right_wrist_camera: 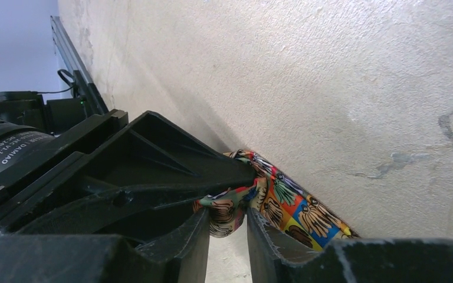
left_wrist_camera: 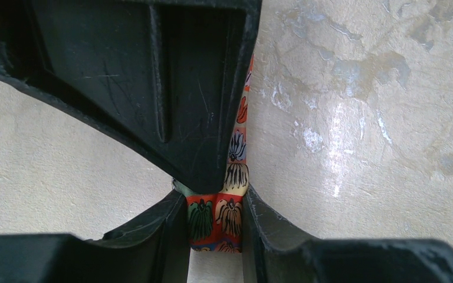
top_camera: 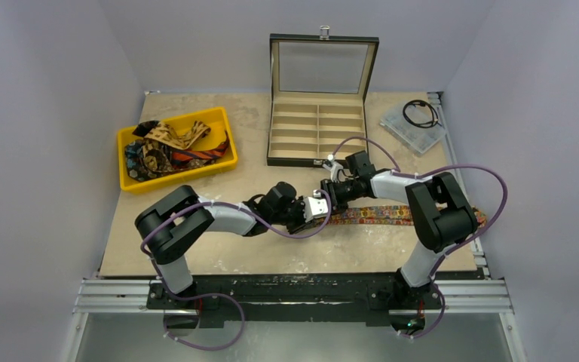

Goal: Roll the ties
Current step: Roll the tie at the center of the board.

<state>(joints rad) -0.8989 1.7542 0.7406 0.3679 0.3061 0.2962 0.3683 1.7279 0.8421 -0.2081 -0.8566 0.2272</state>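
Left of the open compartment case [top_camera: 317,154], well apart from it, we see the yellow bin [top_camera: 181,175] holding a heap of ties [top_camera: 167,147]. In front of the case, the left gripper [left_wrist_camera: 214,200] has its jaws drawn narrow onto the floral tie [left_wrist_camera: 215,221], with the fabric pressed between both fingers. Just beside it and nearer the case, the right gripper [right_wrist_camera: 228,215] is part open around the same tie's bunched end. The rest of that tie lies flat on the table [top_camera: 234,253], stretching rightward in front of the case. Right of the case sits a clear plastic box [top_camera: 407,130].
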